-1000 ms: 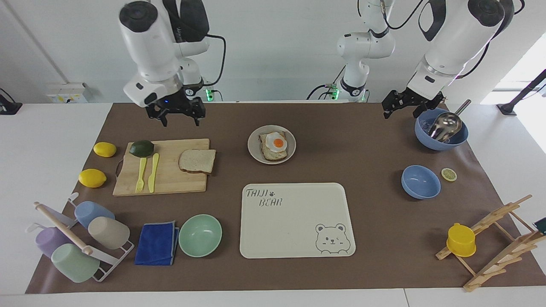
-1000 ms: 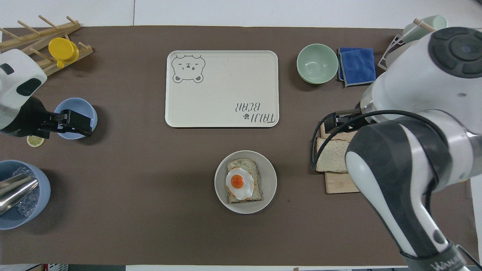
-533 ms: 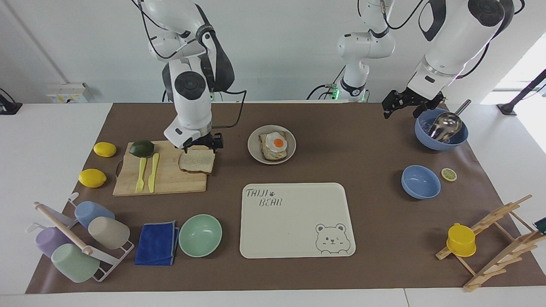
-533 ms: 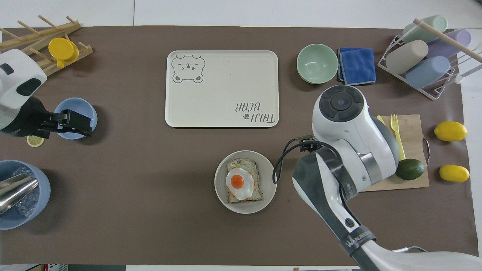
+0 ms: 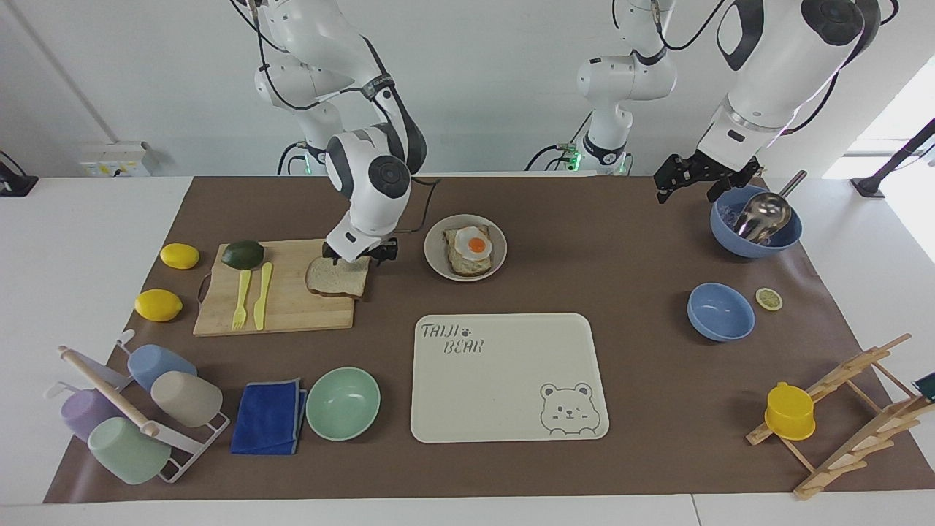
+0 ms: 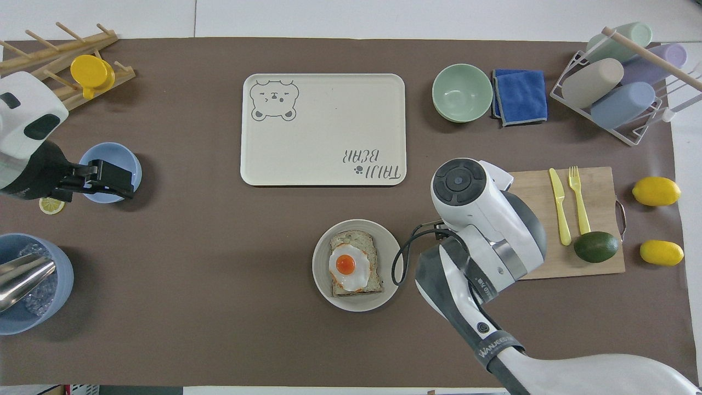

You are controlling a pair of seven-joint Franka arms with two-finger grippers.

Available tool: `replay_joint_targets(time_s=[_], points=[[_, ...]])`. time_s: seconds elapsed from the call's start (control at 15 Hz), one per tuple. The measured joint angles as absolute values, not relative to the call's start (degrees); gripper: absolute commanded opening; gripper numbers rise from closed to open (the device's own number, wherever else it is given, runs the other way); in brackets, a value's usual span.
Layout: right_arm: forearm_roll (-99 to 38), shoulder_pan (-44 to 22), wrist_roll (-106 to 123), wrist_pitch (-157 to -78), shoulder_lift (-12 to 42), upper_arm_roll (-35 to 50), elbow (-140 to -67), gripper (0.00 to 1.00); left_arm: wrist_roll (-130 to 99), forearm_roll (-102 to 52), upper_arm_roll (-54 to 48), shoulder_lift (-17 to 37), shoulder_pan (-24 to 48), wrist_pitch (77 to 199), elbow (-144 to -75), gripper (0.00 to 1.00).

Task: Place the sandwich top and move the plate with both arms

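The right gripper [image 5: 359,256] is down at the bread slice [image 5: 337,277], at the slice's edge nearer the robots. Its fingers [image 5: 383,253] stand spread wide, released, and grip nothing. Whether a fingertip touches the crust cannot be told from the facing view, and from overhead the arm's wrist covers both gripper and slice.

The left gripper [image 5: 689,177] waits in the air at the left arm's end of the counter [image 5: 599,241]. Its fingers are spread and empty. From overhead it [image 6: 112,178] covers part of a small blue bowl [image 6: 122,159]; in the facing view it hangs beside the larger blue bowl [image 5: 756,237] that holds a metal scoop [image 5: 763,212].

The slice lies flat on the middle of the side of the cutting board [image 5: 285,299] nearest the plate [image 5: 465,248], overhanging the board's edge toward the plate. It is roughly square, a little longer along the counter's length, with its rounded top toward the right arm's end.

The plate sits on the brown mat at mid-counter, just beside the board and apart from it. It carries a toast [image 6: 355,267] topped with a fried egg [image 6: 347,267]. The bear tray [image 5: 508,378] lies farther from the robots than the plate, well apart from it, its long axis running along the counter.
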State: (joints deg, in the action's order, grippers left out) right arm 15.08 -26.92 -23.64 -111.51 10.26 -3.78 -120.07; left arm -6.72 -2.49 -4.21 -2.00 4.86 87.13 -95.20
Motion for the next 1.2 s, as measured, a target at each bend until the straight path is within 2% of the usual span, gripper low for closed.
replay_joint_targets(time_s=[0.2,0.73,0.87,0.93,1.07,1.13,1.2], points=[[15.10,-27.53,-23.64,-111.59,11.51,-3.71,-120.23,0.92,-6.72,-2.49,-4.21,-2.00,4.86,87.13,-95.20,1.00],[19.47,-27.44,-23.64,-114.94,12.07,-3.74,-122.58,0.91,-6.72,-2.49,-4.21,-2.00,4.86,87.13,-95.20,1.00],[19.47,-27.42,-23.64,-114.97,12.07,-3.76,-122.58,0.85,-6.72,-2.49,-4.21,-2.00,4.86,87.13,-95.20,1.00],[19.47,-27.42,-23.64,-114.98,12.07,-3.76,-122.59,0.74,-6.72,-2.49,-4.21,-2.00,4.86,87.13,-95.20,1.00],[19.47,-27.43,-23.64,-114.98,12.07,-3.76,-122.59,0.38,-6.72,-2.49,-4.21,-2.00,4.86,87.13,-95.20,1.00],[19.47,-27.46,-23.64,-114.98,12.07,-3.74,-122.58,0.15,-6.72,-2.49,-4.21,-2.00,4.86,87.13,-95.20,1.00],[19.47,-27.56,-23.64,-114.95,12.00,-3.71,-122.54,0.00,-6.72,-2.49,-4.21,-2.00,4.86,87.13,-95.20,1.00]])
